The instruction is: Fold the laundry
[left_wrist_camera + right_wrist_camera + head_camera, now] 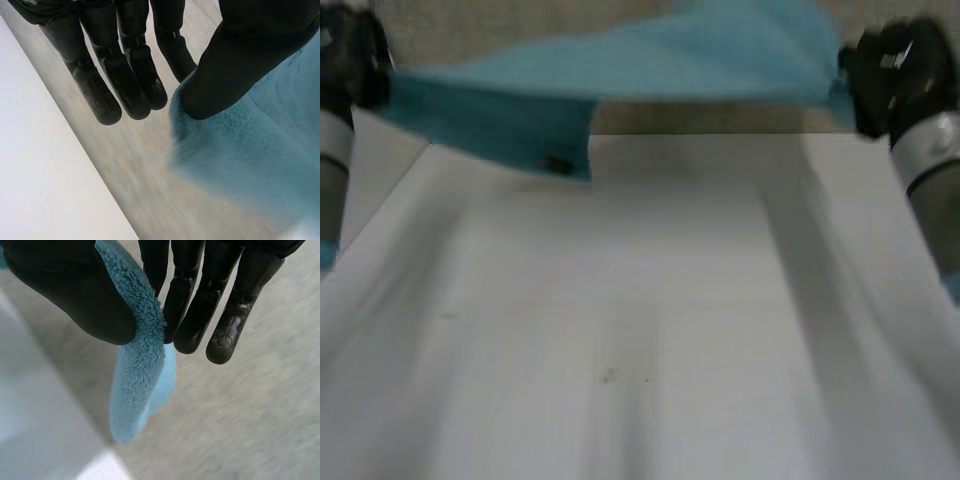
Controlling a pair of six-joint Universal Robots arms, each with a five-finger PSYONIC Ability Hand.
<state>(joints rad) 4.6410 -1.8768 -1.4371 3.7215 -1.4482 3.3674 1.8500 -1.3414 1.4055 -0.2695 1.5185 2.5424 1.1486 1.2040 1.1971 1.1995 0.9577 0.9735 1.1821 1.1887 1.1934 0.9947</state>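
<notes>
1. Nearest us is the flat white table [640, 350], spread wide below the action.
2. Above its far edge we see the fluffy light-blue towel [650, 65], lifted clear. Its long axis runs straight across from hand to hand, and a flap sags nearer the left.
3. The black left hand [240, 65] is at one end, with its thumb pinching the edge against a finger and the other fingers straight.
4. The black right hand [75, 295] takes the opposite end, with its thumb clamping the pile against straight fingers. We'd judge neither hand nearer.

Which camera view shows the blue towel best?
The head view: the blue towel hangs stretched between the left hand and the right hand above the table. The wrist views show close up the part each hand pinches.
</notes>
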